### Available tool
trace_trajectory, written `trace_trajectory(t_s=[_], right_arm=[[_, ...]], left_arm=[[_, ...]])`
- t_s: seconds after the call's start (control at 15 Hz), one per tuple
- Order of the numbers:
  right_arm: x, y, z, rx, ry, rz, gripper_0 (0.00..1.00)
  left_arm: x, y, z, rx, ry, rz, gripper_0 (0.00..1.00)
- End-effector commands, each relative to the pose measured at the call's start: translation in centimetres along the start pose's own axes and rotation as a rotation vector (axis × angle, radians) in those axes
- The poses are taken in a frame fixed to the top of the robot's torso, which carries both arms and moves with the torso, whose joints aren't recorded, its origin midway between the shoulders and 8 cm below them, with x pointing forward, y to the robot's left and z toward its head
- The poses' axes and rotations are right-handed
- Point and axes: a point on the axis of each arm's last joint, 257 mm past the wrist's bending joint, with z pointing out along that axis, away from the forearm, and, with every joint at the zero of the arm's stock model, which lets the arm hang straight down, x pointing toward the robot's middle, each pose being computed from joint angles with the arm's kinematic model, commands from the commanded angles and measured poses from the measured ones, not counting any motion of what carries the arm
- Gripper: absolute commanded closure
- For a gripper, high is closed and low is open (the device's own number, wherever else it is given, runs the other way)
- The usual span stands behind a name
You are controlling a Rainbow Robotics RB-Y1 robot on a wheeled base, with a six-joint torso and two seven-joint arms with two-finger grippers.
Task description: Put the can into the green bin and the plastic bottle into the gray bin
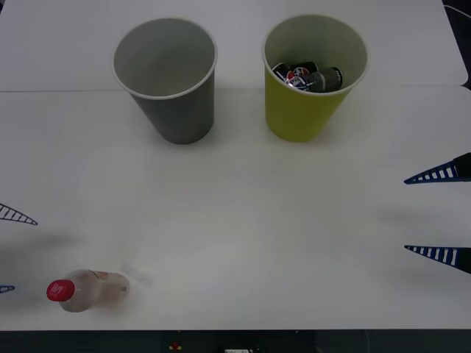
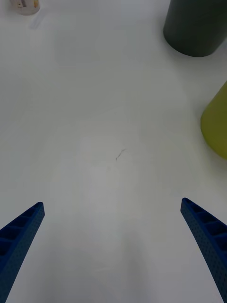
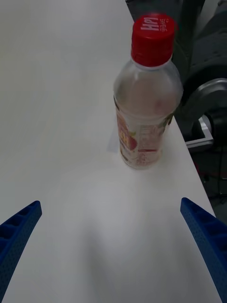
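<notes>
Left tool [image 3: 111, 246]: fingers spread wide, holding nothing, low over the white tabletop [image 1: 243, 220] at its near left corner. In the front view its two fingertips [image 1: 18, 215] just enter from the left edge.

Bottle [image 3: 146, 94]: stands upright straight ahead of the left tool, a little off its centre line, apart from both fingers. Red cap on, clear pale body, fruit label. It sits close to the tabletop's near edge; in the front view it [image 1: 87, 289] lies in line with the nearer left fingertip and just beyond it.

Right tool [image 1: 441, 213]: fingers also spread wide, empty, at the right edge of the tabletop, pointing inward. From its wrist camera the tool [image 2: 113, 246] faces bare tabletop, with a faint small mark ahead of it.

Gray bin [image 1: 165, 81]: upright, far ahead of the left tool and well apart from it; inside looks bare. From the right tool it [image 2: 196, 26] stands farther off than the green one.

Green bin [image 1: 313, 81]: upright, just beside the gray bin, not touching it; nearer the right tool [image 2: 217, 125]. Dark cans [image 1: 309, 76] lie inside; the count is unclear.
</notes>
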Motion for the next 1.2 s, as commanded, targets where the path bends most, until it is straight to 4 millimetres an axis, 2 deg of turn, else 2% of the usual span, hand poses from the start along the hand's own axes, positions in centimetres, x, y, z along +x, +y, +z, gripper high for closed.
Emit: trace_trajectory(t_s=[0.07, 0.2, 0.33, 0.47, 0.67, 1.0, 1.2], right_arm=[[0.0, 0.0, 0.0, 0.000, 0.000, 0.000, 0.00], [0.0, 0.0, 0.0, 0.000, 0.000, 0.000, 0.00], [0.0, 0.0, 0.0, 0.000, 0.000, 0.000, 0.00], [0.0, 0.0, 0.0, 0.000, 0.000, 0.000, 0.00], [0.0, 0.0, 0.0, 0.000, 0.000, 0.000, 0.00], [0.0, 0.0, 0.0, 0.000, 0.000, 0.000, 0.00], [0.0, 0.0, 0.0, 0.000, 0.000, 0.000, 0.00]], left_arm=[[0.5, -1.5, 0.4, 0.031, -0.001, -0.010, 0.00], [0.3, -2.5, 1.7, 0.043, -0.040, -0.039, 0.00], [-0.2, -2.9, 3.7, 0.055, -0.089, -0.056, 0.00], [-1.2, -3.4, 6.6, 0.060, -0.169, -0.087, 0.00], [-2.4, -4.1, 9.3, 0.061, -0.245, -0.140, 0.00], [-3.6, -3.4, 12.1, 0.040, -0.295, -0.153, 0.00], [-3.4, -3.4, 12.4, 0.037, -0.289, -0.154, 0.00]])
